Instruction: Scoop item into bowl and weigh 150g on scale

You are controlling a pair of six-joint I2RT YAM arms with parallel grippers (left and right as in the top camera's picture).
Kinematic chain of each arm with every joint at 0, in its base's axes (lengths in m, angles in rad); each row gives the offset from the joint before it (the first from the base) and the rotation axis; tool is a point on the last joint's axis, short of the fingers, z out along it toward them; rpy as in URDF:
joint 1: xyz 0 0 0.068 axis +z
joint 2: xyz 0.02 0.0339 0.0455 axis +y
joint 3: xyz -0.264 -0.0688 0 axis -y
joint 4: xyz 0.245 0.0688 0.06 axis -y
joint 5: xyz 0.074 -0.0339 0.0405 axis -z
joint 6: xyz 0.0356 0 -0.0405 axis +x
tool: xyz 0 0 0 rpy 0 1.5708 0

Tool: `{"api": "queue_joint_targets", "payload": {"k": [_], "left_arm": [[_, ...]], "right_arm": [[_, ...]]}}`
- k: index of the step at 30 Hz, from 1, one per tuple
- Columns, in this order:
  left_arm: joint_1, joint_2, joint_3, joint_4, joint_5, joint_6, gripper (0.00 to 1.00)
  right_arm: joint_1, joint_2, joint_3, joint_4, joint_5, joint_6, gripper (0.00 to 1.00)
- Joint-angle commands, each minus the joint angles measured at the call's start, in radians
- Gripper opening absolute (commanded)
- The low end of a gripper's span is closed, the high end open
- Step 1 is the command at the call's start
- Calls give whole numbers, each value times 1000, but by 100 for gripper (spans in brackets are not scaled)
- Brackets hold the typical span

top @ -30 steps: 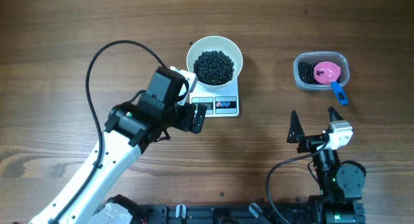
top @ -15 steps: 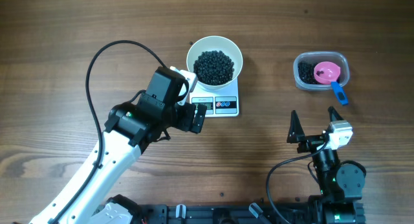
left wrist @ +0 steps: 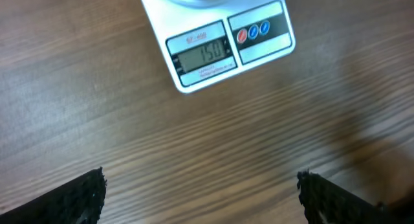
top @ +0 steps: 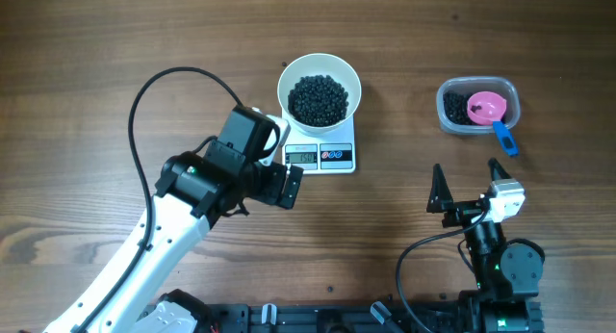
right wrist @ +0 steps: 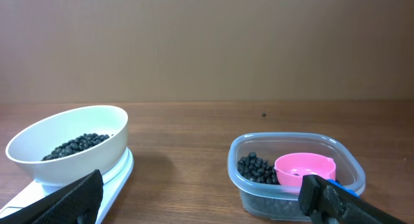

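The white bowl (top: 319,88) holds a dark pile of the item (top: 319,99) and stands on the scale (top: 324,157). In the left wrist view the scale (left wrist: 217,46) shows 150 on its display. My left gripper (top: 291,186) hovers just in front of the scale, open and empty (left wrist: 200,185). My right gripper (top: 466,173) stays raised at the near right, also open with nothing between its fingers (right wrist: 202,185). From there I see the bowl (right wrist: 65,146) at left with the item (right wrist: 81,144) in it.
A clear plastic tub (top: 452,121) at the far right holds more black pieces (top: 454,106) and a pink scoop (top: 486,107) with a blue handle (top: 504,138). The left arm's black cable (top: 144,83) loops over the table's left half.
My left gripper has drawn back a little from the scale toward the near side, so the display shows from overhead. The right arm has not moved.
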Motion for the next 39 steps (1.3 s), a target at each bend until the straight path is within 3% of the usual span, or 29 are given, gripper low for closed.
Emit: {"api": "queue_joint_targets", "payload": {"k": [1, 3, 4, 5, 7, 24, 39], "left_arm": [[3, -7, 16, -4, 8, 23, 99], [3, -8, 16, -24, 9, 23, 81], [3, -10, 16, -45, 9, 22, 82], [3, -16, 16, -64, 9, 19, 93], [3, -42, 12, -72, 9, 19, 100], [27, -415, 5, -38, 8, 19, 100], [399, -621, -206, 222, 9, 19, 100]], "right_arm": [[5, -11, -3, 1, 18, -11, 100], [5, -11, -3, 1, 18, -11, 100], [5, -11, -3, 2, 18, -11, 100], [5, -10, -3, 2, 18, -11, 100], [5, -8, -3, 2, 18, -11, 100], [5, -6, -3, 2, 18, -11, 100], [5, -6, -3, 2, 18, -11, 100]]}}
